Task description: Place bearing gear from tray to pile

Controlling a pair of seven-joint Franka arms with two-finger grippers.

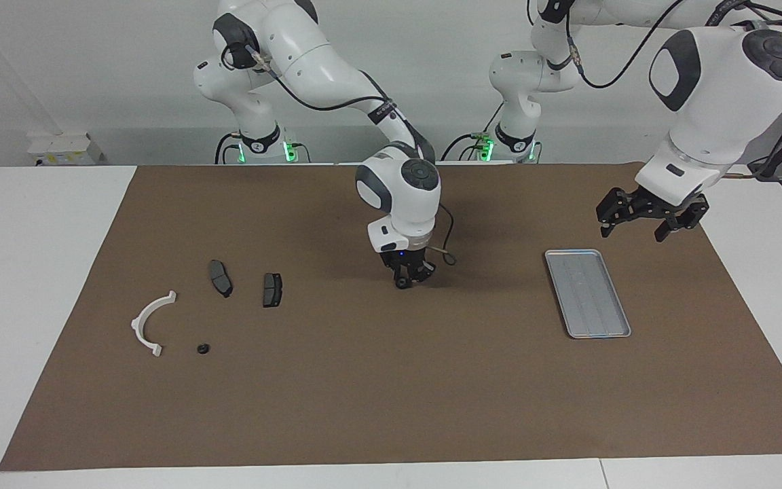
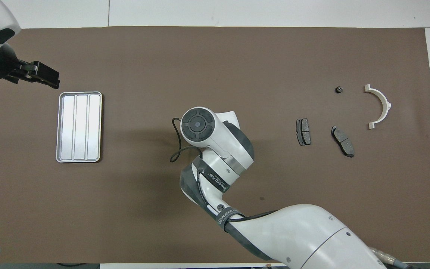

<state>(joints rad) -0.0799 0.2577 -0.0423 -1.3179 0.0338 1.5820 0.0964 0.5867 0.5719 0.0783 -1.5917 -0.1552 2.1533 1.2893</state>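
One small dark bearing gear (image 1: 203,349) lies on the bench among the pile, beside the white bracket (image 1: 150,322) and farther from the robots than the two brake pads (image 1: 220,278); the tray (image 1: 587,293) at the left arm's end holds nothing. The part appears to be a compact, rigid metal ring: dense for its bulk, smooth-sided, not fragile, liable to roll or slip. Any grip should close across its outer rim from above, fingers square to the bench. The right hand (image 1: 409,277) hangs low over mid-bench with its fingers about a third open, most likely closed on a part. The left hand (image 1: 640,216) waits above the bench by the tray, fingers spread, empty.
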